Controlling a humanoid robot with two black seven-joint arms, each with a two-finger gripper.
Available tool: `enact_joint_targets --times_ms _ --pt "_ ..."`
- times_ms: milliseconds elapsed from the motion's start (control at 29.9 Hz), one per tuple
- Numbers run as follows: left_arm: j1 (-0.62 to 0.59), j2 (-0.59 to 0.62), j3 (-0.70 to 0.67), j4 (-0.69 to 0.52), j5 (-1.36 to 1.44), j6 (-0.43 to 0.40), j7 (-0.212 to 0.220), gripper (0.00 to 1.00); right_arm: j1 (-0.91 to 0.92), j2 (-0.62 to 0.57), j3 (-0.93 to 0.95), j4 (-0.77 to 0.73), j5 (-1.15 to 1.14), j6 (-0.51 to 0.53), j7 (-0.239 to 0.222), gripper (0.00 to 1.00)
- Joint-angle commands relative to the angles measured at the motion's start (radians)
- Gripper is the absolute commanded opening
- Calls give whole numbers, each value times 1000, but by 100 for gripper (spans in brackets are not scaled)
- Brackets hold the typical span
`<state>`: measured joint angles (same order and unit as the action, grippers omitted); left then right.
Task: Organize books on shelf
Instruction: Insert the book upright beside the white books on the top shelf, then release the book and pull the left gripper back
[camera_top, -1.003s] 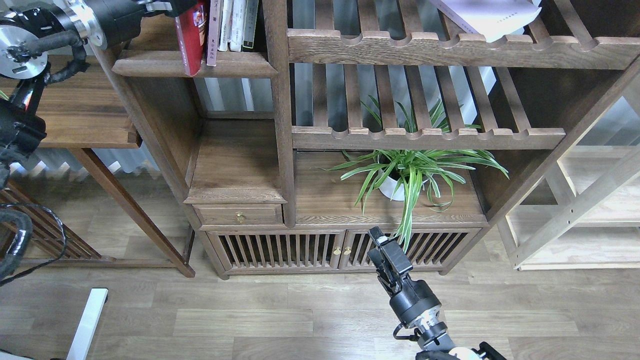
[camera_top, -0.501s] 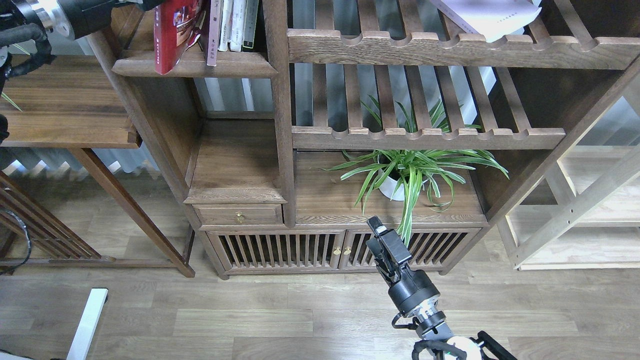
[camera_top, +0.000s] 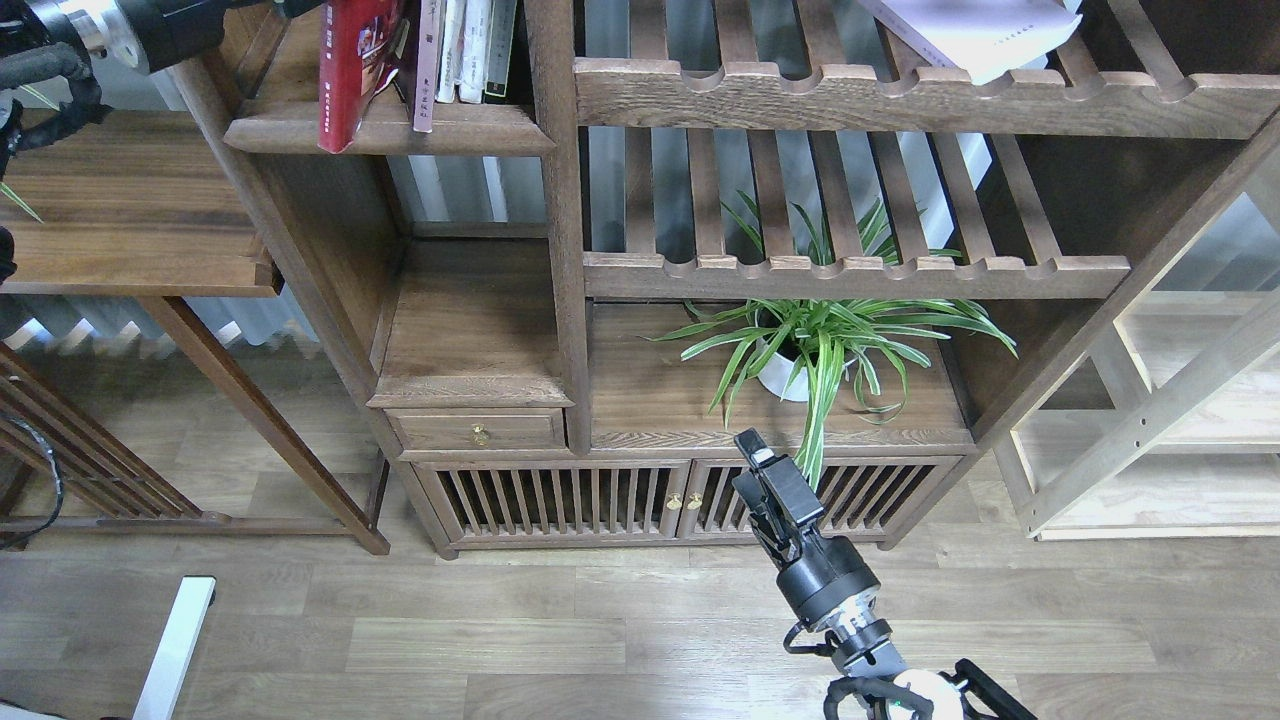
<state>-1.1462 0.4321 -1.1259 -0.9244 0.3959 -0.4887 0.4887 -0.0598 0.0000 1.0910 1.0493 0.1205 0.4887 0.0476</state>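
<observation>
red book (camera_top: 352, 70) tilted at shelf (camera_top: 470, 130) front edge, beside pale-spined books (camera_top: 470, 45) | lavender book (camera_top: 975, 35) on slatted shelf (camera_top: 900, 95) | right end effector (camera_top: 765, 480) low, near plant (camera_top: 820, 345)

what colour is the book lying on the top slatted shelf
White-lavender book, a pale cover, seen best in the head view.

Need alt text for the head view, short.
A bright red book stands tilted on the narrow dark shelf, overhanging its front edge, beside thin pale-spined books; the left arm reaches in at top left, gripper partly out of frame. The right gripper hangs idle near a potted plant.
</observation>
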Motion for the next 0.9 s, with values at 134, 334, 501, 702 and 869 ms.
enact_joint_targets --times_ms 134,334,501,702,869 --pt "0 4 -6 -17 -12 0 0 69 2 0 23 -2 -1 0 -2 99" --pt "2 16 -15 -85 -83 0 0 69 2 0 36 -3 -2 0 -2 99" --pt "19 63 -15 -120 -88 0 0 71 2 0 38 -3 -2 0 -2 99" --pt "89 86 -18 -149 -91 0 0 71 2 0 40 -3 -2 0 -2 99" --pt "175 85 -58 -237 -137 0 0 74 2 0 40 -5 -2 0 -2 99"
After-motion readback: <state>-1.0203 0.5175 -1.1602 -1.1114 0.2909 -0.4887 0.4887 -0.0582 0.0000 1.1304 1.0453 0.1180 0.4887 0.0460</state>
